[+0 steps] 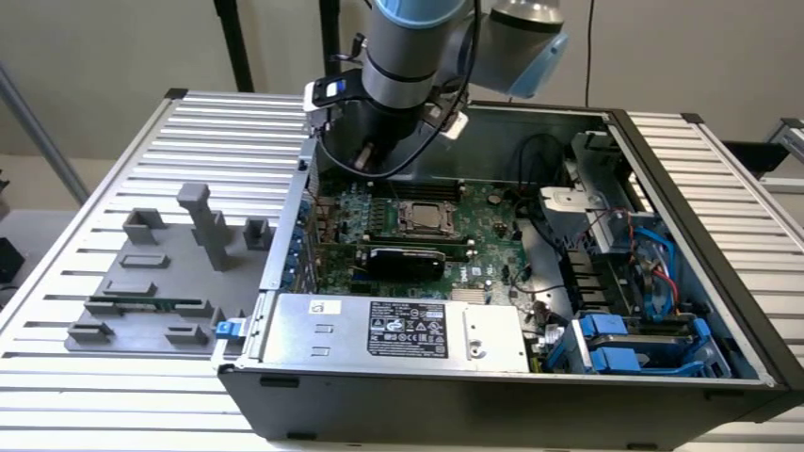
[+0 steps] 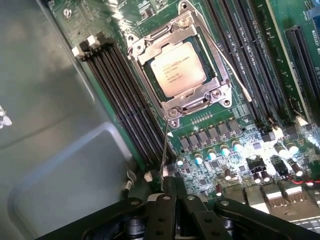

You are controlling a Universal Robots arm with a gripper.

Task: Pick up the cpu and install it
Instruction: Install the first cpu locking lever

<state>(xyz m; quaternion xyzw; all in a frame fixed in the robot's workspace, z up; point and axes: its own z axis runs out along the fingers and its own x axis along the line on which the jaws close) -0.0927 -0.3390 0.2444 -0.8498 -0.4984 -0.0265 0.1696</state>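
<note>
The cpu (image 2: 178, 69) lies flat in its socket on the green motherboard (image 2: 235, 125), silver top up, with the metal socket frame (image 2: 197, 102) around it. In the exterior view the cpu (image 1: 423, 216) sits mid-board inside the open computer case. My gripper (image 2: 169, 186) hovers above the board beside the socket, fingers together and nothing bulky between them; in the exterior view the gripper (image 1: 377, 155) is near the case's back wall. A thin socket lever (image 2: 165, 150) rises from the socket corner to my fingertips; whether it is clamped is unclear.
Black memory slots (image 2: 125, 100) flank the socket. A silver box with a black label (image 1: 402, 330) fills the case's front, with cables and blue drive bays (image 1: 628, 344) on the exterior view's right. A grey fixture (image 1: 164, 273) with a green memory stick (image 1: 145, 304) stands outside the case.
</note>
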